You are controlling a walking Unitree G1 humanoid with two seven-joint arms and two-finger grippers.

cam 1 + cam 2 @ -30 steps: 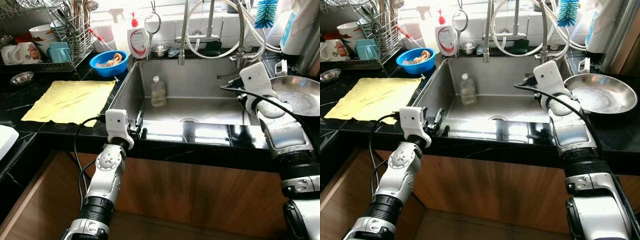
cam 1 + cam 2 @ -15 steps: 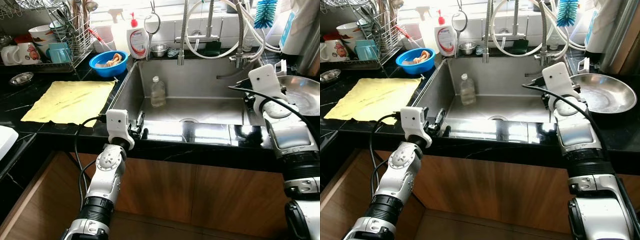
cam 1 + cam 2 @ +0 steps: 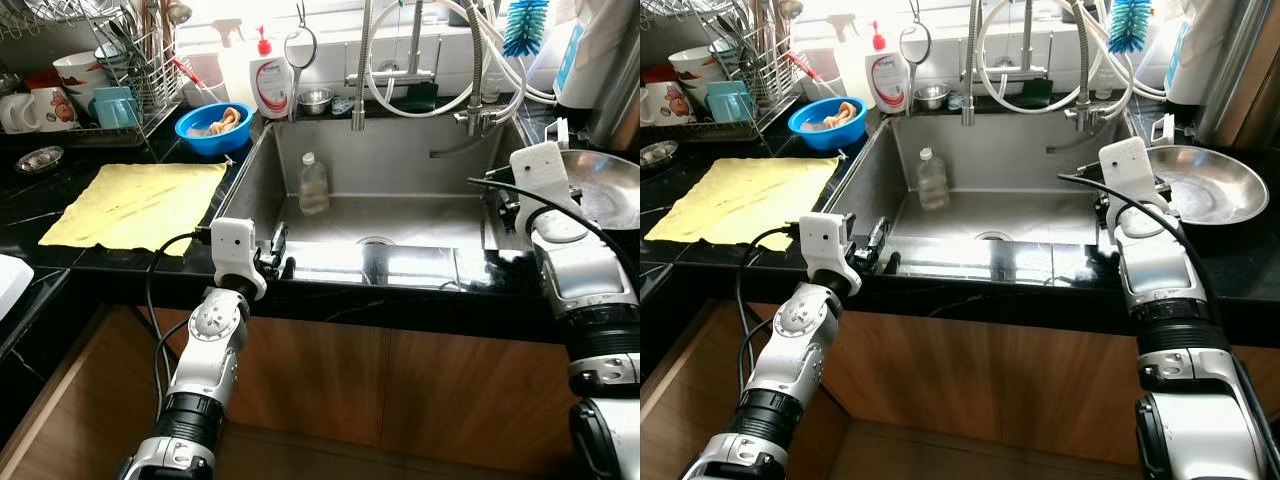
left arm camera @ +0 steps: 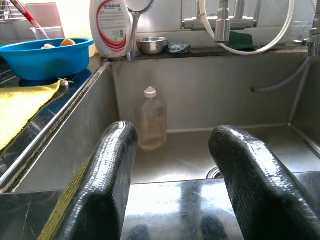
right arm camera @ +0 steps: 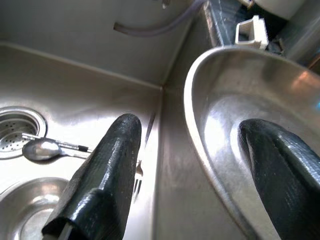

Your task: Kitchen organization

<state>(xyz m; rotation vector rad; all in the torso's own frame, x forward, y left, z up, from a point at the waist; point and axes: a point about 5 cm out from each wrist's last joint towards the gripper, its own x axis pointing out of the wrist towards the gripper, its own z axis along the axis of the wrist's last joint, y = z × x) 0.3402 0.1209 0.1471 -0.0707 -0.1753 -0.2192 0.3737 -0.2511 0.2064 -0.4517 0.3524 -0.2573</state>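
L arm bent up from below, left pincer resting at the front lip of the sink, fingers spread w/ nothing between, aimed across the basin. R arm raised at the sink's right edge, right pincer spread wide, 1 finger over the basin, the other above the inside of the steel pan; pan rim sits between them, not clamped.

Pan sits on the black bench right of the sink, near the R wrist in the head views.

L wrist view: 1 clear bottle upright on the sink floor near the back-left corner, 1 blue bowl w/ food on the bench edge, 1 soap bottle, 1 small steel cup on the ledge.

R wrist view adds what head views hide: 1 spoon by the drain, fork tines behind the finger, rim of another steel dish low in the basin.

Head views: 1 yellow cloth flat on the bench left of the sink, dish rack w/ mugs behind it, 1 blue brush hanging top right.
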